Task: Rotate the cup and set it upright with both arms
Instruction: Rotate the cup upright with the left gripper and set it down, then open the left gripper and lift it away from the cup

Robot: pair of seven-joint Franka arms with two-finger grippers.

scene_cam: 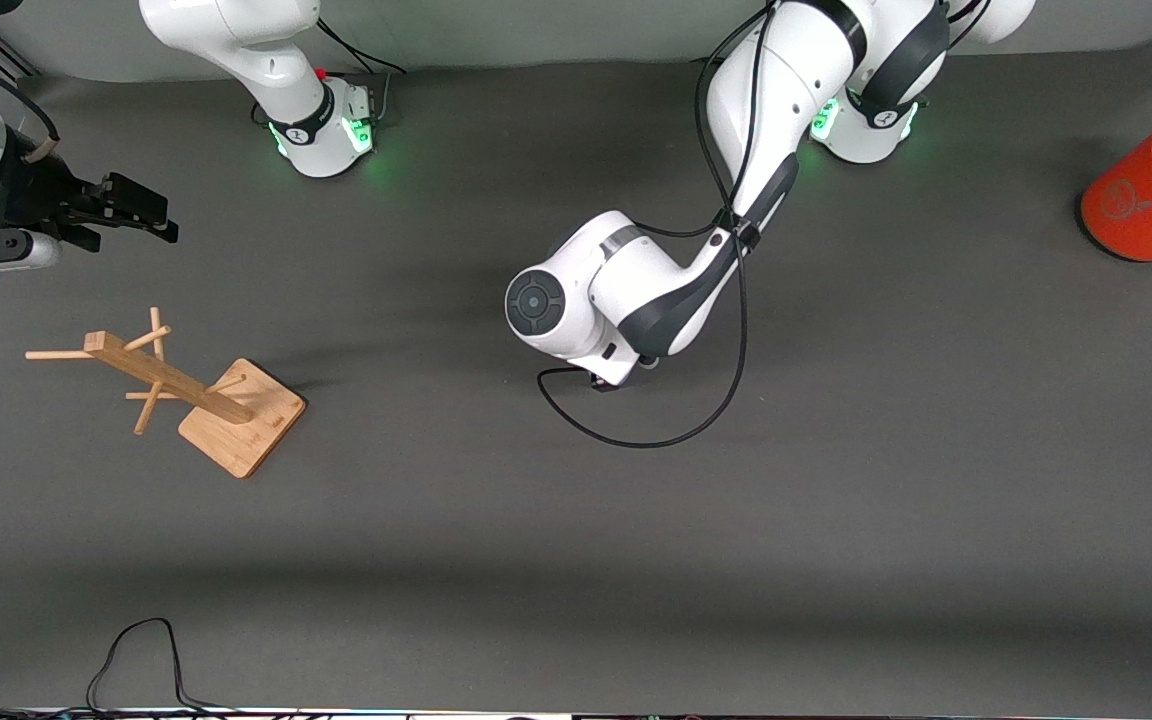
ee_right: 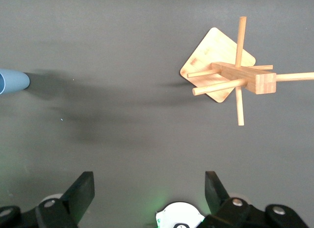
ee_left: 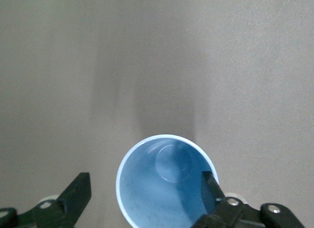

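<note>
The cup (ee_left: 167,181), light blue, stands upright on the grey worktop (scene_cam: 576,520), mouth up, near the middle and under the left arm's wrist. The left hand (ee_left: 147,193) is spread open about it, one finger (ee_left: 211,186) inside the rim, the other finger outside and apart from the wall. The right hand (scene_cam: 121,210) waits open above the right arm's end, beside the wooden peg rack (scene_cam: 186,385). An orange can (scene_cam: 1151,195) stands at the left arm's end.

One cup (ee_left: 164,181), one wooden rack (scene_cam: 198,396), apparently one orange can (scene_cam: 1151,195).
</note>
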